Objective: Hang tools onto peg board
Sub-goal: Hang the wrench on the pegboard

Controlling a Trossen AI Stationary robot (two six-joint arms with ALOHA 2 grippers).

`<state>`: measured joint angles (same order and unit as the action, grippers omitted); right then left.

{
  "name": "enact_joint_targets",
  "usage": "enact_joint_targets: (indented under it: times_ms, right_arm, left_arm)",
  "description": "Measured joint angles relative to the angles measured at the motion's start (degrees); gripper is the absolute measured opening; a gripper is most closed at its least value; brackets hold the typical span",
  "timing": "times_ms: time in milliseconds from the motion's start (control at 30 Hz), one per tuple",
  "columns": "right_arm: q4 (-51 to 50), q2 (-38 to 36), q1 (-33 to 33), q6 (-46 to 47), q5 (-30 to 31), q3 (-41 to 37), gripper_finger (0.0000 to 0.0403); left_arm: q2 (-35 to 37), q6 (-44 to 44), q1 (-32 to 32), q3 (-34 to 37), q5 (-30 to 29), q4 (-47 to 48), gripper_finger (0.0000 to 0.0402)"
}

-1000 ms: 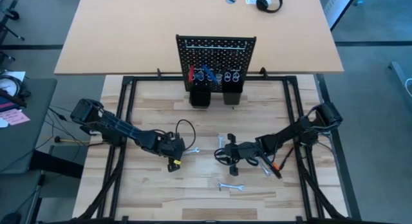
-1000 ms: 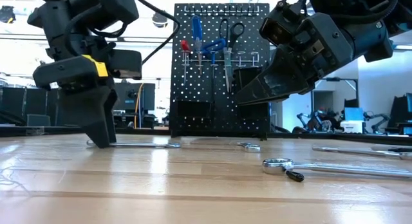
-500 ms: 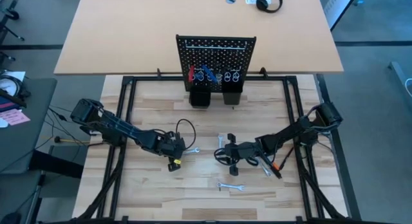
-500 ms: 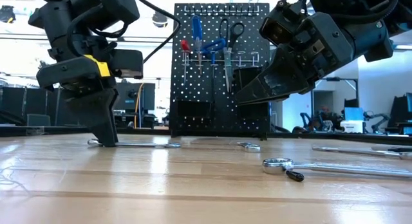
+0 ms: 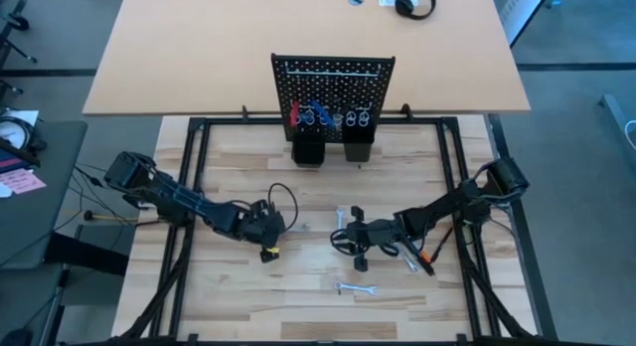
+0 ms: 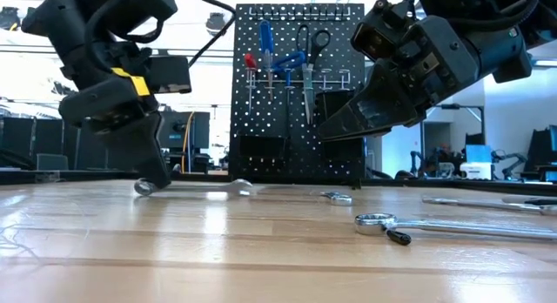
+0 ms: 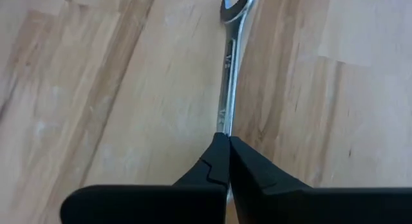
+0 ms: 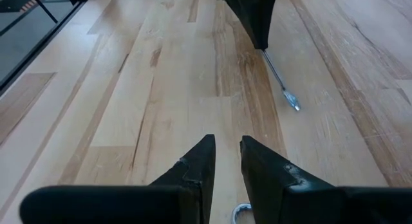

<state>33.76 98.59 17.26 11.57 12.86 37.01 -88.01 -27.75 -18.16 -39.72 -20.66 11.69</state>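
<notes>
The peg board (image 5: 333, 83) stands upright at the table's far middle, with red- and blue-handled tools and black scissors (image 6: 309, 55) hanging on it. My left gripper (image 6: 157, 177) is left of centre, shut on a silver wrench (image 6: 196, 186) just above the wood. My right gripper (image 8: 225, 150) hovers right of centre, its fingers a little apart with nothing between them. More wrenches (image 5: 355, 287) (image 6: 435, 225) and an orange-and-black tool (image 5: 427, 259) lie flat on the table. My left gripper pinches the wrench's shank (image 7: 225, 118) between its two fingertips, close to one end (image 6: 144, 188). The fingers slant down onto it from above. The rest of the wrench reaches forward past the tips to its open-jawed end (image 7: 235, 2). It hangs nearly level, just off the table.
Two black cups (image 5: 310, 150) (image 5: 358, 149) stand at the peg board's foot. A small wrench (image 5: 341, 219) lies by my right gripper. Bare wood stretches between the arms and the board. A larger desk with headphones (image 5: 414, 3) lies behind the board.
My left gripper has shut on the wrench that lay on the table, then risen a little and tipped. The wrench has come up off the wood, staying nearly level.
</notes>
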Motion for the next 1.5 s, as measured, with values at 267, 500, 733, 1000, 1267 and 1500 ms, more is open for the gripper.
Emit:
enact_joint_targets:
  times_ms: [267,500,733,1000,1267,1500]
  right_arm:
    - [0.15,0.0,-0.02,0.0,0.0,0.0,0.0087]
    - [0.19,0.0,-0.01,0.01,0.0,0.0,0.0087]
    - [0.13,0.0,-0.02,0.0,0.0,0.0,0.0087]
    - [0.13,0.0,-0.02,0.01,0.0,0.0,0.0087]
    - [0.11,0.0,-0.02,0.0,0.0,0.0,0.0087]
    - [0.1,0.0,-0.02,0.02,0.0,0.0,0.0087]
  left_arm:
    - [0.17,-1.15,-0.27,3.36,-0.68,-5.23,0.0002]
    - [0.35,-2.8,0.19,4.73,0.77,-6.16,0.0001]
    - [0.24,2.96,0.23,3.39,2.01,-4.54,0.0024]
    - [0.17,8.18,0.21,-2.87,6.4,6.98,0.0119]
    - [0.22,11.58,-0.18,-7.0,7.38,16.05,0.0132]
    - [-0.29,15.05,0.7,-7.0,7.97,15.65,0.0119]
